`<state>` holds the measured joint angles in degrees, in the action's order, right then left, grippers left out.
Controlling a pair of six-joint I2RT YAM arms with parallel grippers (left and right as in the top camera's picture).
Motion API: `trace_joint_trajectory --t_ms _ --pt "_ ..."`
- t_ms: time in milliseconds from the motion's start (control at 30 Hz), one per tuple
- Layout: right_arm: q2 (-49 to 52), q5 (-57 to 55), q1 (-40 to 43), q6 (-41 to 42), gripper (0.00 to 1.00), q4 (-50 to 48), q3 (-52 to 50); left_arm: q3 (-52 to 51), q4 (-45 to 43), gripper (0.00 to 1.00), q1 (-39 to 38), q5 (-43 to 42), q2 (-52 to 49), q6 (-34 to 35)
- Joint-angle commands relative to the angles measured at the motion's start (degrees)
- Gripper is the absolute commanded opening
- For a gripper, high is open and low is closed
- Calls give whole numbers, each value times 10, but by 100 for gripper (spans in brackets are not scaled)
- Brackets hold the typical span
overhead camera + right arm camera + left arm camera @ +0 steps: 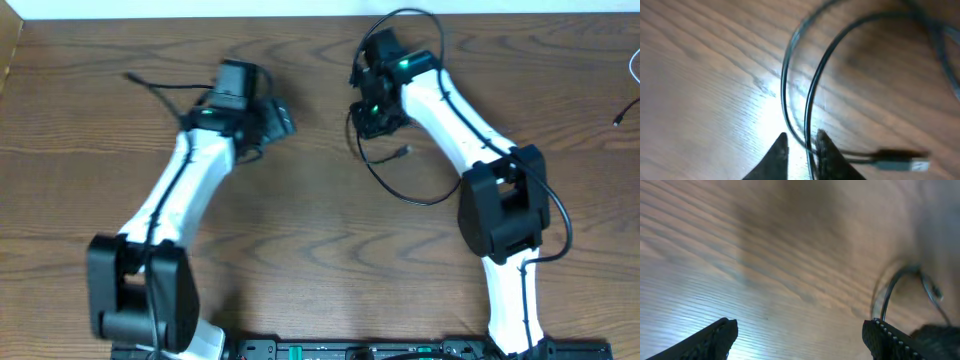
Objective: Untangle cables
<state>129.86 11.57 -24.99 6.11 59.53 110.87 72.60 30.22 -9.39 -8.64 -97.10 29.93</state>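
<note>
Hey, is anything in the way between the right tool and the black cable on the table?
Nothing visible is. The black cable passes below the fingertips of the right tool, lying on the bare wooden table, with no other object between them.

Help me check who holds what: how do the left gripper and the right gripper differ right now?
The left gripper stands wide open; the right gripper has its jaws nearly together. Nothing lies inside the left gripper, only bare table below it; a strand of the black cable runs below the right gripper's jaws, not held. Both hang low over the wood.
</note>
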Motion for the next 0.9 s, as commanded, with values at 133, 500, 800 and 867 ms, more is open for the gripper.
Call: trace_joint_trajectory --t_ms 133,500,800,867 --pt "29 -87 -31 3 29 6 -2 5 20 86 32 3 4 -8" --pt "42 -64 -35 -38 39 -21 -2 4 25 86 32 3 4 -8" --pt "48 -65 -50 -211 65 19 -4 4 30 86 32 3 4 -11" --pt "48 -62 -50 -240 65 30 -5 4 30 86 32 3 4 -12"
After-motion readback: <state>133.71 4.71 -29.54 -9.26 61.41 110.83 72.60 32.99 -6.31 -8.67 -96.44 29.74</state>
